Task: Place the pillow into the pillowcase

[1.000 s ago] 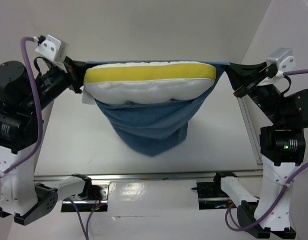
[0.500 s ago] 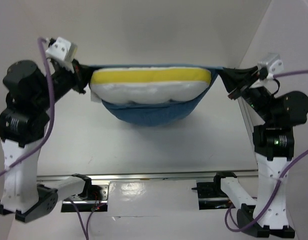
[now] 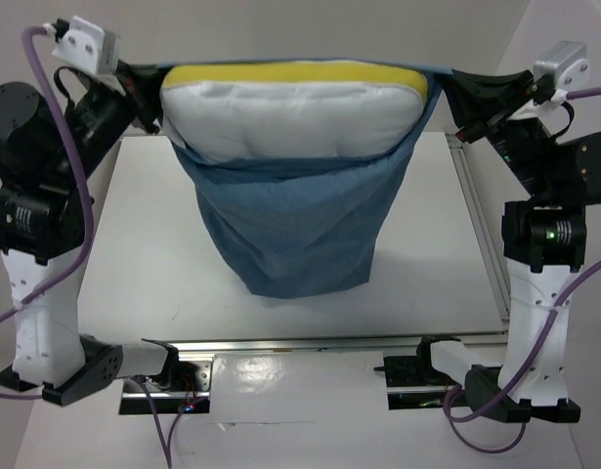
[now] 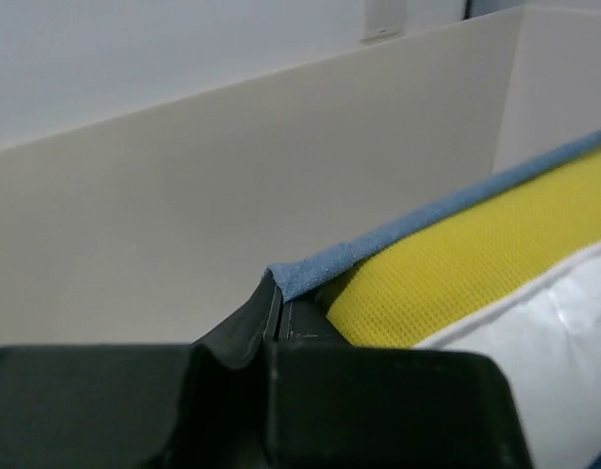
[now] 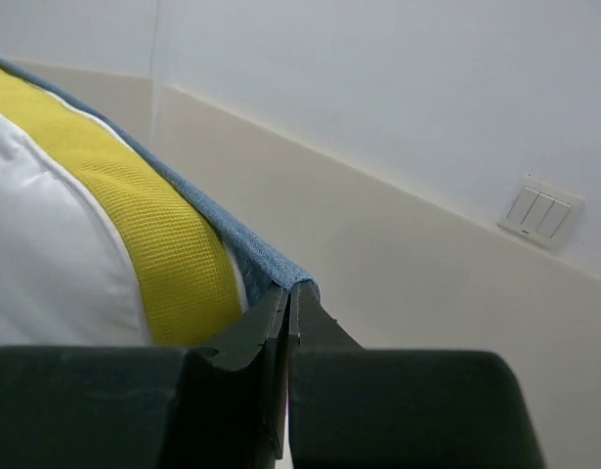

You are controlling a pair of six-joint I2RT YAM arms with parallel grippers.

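left claw [image 4: 276, 293] pinched tight on pillowcase [image 3: 295, 230] rim | right claw [image 5: 288, 291] likewise, opposite corner | pillow [image 3: 295, 117] top bulges from its mouth, rest hidden in cloth | hangs over table [image 3: 144, 244], contact unclear | wall switch [image 5: 544, 213] behind

Lower half of the pillow [image 3: 295, 112] is out of sight, swallowed by the pillowcase [image 3: 300, 225], and the sack's far wall sits hidden behind the pillow. At the pillow's left end the left gripper [image 3: 147, 96] has its tips lost in dark shadow from above; same at the right end for the right gripper [image 3: 454, 83]. On both wrist cameras the pillow runs off the frame edge, finger bases beneath it a black blur.
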